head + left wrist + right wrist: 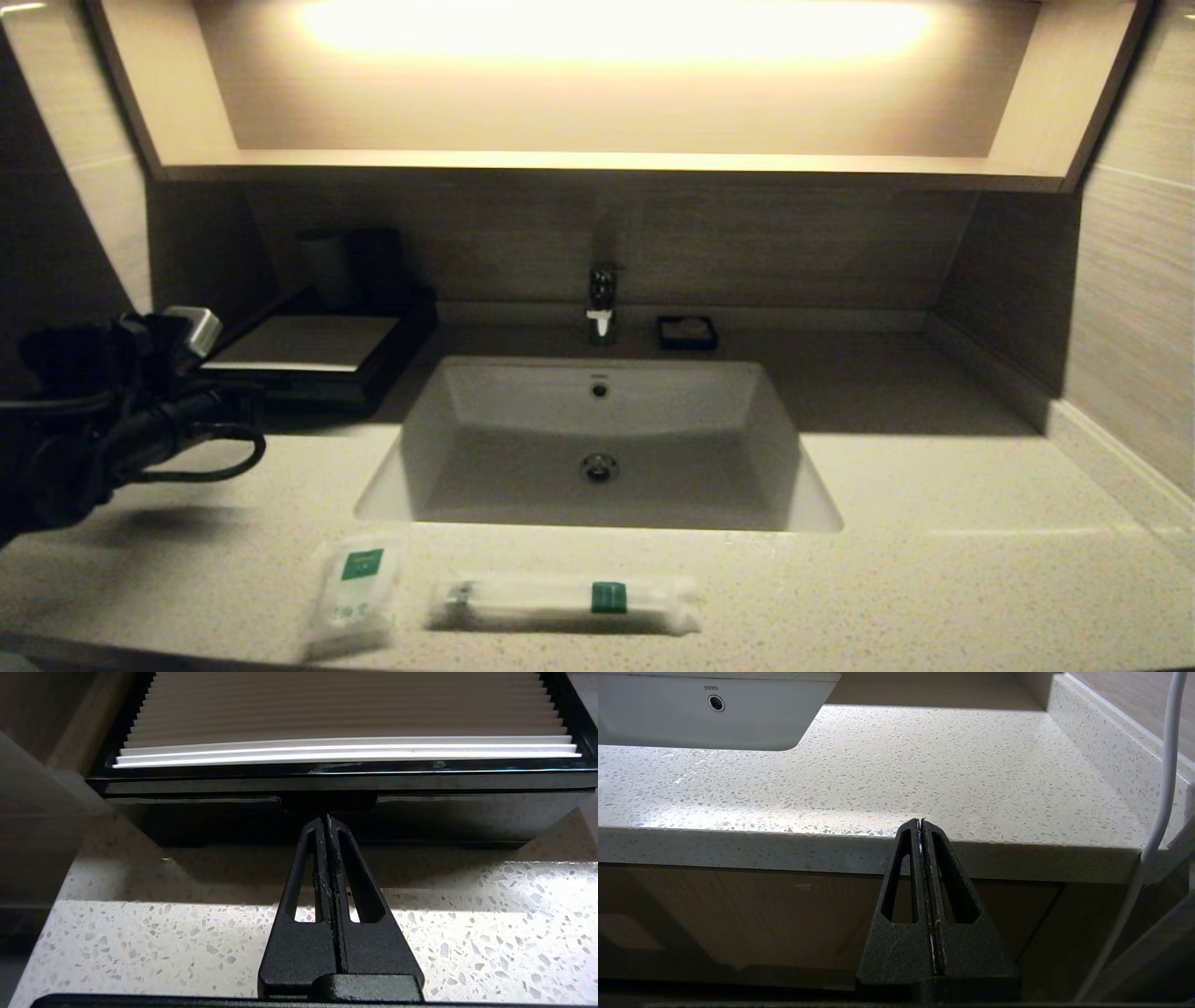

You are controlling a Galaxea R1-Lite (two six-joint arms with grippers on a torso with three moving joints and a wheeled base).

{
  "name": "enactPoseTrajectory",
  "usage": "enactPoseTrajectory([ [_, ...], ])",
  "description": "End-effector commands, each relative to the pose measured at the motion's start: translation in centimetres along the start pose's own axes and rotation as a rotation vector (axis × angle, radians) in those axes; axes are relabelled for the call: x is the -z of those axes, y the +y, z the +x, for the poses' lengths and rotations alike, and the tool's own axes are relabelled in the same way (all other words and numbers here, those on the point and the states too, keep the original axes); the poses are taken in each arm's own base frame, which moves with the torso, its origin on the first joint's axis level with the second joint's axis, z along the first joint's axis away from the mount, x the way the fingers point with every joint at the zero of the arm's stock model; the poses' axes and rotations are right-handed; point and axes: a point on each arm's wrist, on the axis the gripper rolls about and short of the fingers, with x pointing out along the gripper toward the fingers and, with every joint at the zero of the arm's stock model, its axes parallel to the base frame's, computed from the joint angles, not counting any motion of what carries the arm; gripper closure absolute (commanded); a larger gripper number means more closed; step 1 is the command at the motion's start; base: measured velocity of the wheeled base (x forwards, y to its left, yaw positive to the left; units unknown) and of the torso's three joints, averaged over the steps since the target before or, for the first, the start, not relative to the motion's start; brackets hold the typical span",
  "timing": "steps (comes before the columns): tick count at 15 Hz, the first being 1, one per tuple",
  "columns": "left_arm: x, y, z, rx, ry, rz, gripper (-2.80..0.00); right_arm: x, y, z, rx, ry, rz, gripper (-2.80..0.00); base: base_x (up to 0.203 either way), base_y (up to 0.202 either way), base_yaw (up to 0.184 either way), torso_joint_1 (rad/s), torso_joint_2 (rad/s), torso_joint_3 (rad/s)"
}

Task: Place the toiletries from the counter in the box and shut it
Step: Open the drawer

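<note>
- Pressing my left pincer (327,820) forward with its two black fingers closed flat together and nothing between them, I have the tips right at the small notch in the front of the low flat black box with the pale ribbed top panel (336,714); I cannot tell whether they touch it
- Its drawer looks shut, so I judge that opening it is the step in hand
- Both toiletries wait well apart from the box on the pale speckled stone counter (934,579), near its front edge: the small squarish clear pouch with a green label (357,588) and just beside it the long narrow clear packet (565,602)
- Closed tips could skid off the glossy front, or shove the whole box back instead of catching the drawer
- Only my left wrist view shows the notch; only the head view shows the packets
- My right pincer (921,822), also closed and empty, hangs parked by the counter's front edge
</note>
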Motion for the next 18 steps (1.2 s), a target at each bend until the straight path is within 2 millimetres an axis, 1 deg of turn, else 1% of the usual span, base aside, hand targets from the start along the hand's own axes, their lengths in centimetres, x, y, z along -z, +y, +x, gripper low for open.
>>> enactPoseTrajectory([
  [1, 0.2, 0.0, 0.24, 0.002, 0.003, -0.001, 0.0, 0.04, 0.0, 0.02, -0.001, 0.002, 0.0, 0.0, 0.0, 0.0, 0.0, 0.0, 0.0, 0.0],
  [9, -0.02, -0.64, 0.5, 0.021, -0.003, -0.016, 0.0, 0.04, 0.0, 0.02, -0.001, 0.002, 0.0, 0.0, 0.0, 0.0, 0.0, 0.0, 0.0, 0.0],
  [13, -0.19, -0.5, 1.07, 0.018, -0.011, -0.02, 0.0, 0.04, 0.0, 0.02, -0.001, 0.002, 0.0, 0.0, 0.0, 0.0, 0.0, 0.0, 0.0, 0.0],
  [18, -0.15, -0.44, 1.21, 0.017, -0.011, -0.021, 0.0, 0.04, 0.0, 0.01, -0.001, 0.001, 0.0, 0.0, 0.0, 0.0, 0.0, 0.0, 0.0, 0.0],
])
